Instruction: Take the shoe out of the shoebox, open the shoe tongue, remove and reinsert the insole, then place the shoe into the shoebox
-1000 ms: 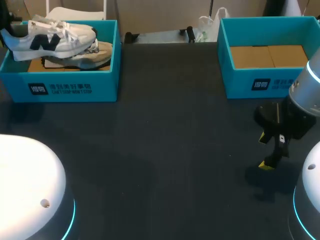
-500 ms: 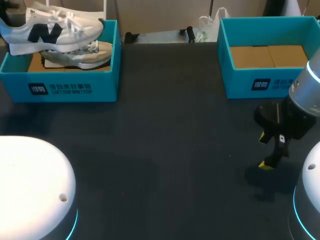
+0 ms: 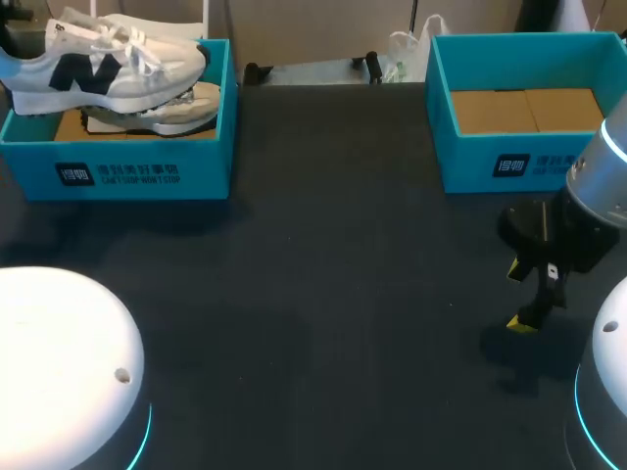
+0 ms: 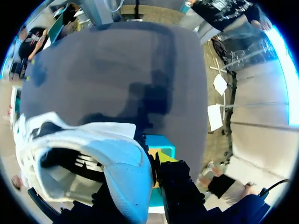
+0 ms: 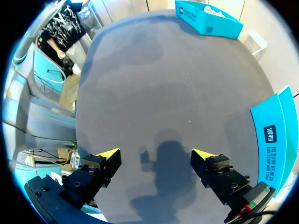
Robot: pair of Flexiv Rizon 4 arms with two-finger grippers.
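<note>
Item under inspection: a white shoe [image 3: 98, 67] with a dark side mark, held in the air over the left shoebox [image 3: 127, 171] at the table's far left corner. It sits roughly level, toe toward the table's middle, its sole above the box rim and clear of it. A second, paler shoe [image 3: 167, 110] lies on its side inside the same box, directly beneath the raised one, on the brown cardboard floor.

Left gripper [image 4: 149, 182]: clamped on the shoe at the heel end. In the left wrist view the heel and collar opening fill the space at the fingers; one dark finger presses the outside of the heel, while the other is largely hidden behind the shoe. A teal box wall shows just below.

Right gripper [image 5: 156, 158]: fingers spread wide apart, nothing between them, yellow tips pointing down at the dark table [image 3: 323, 274], over its near right part. It casts a shadow on the cloth under it.

Right shoebox [image 3: 490, 157]: teal, at the far right corner, open, with only a brown cardboard floor showing inside. It stands well apart from the left box and just beyond the right gripper.
</note>
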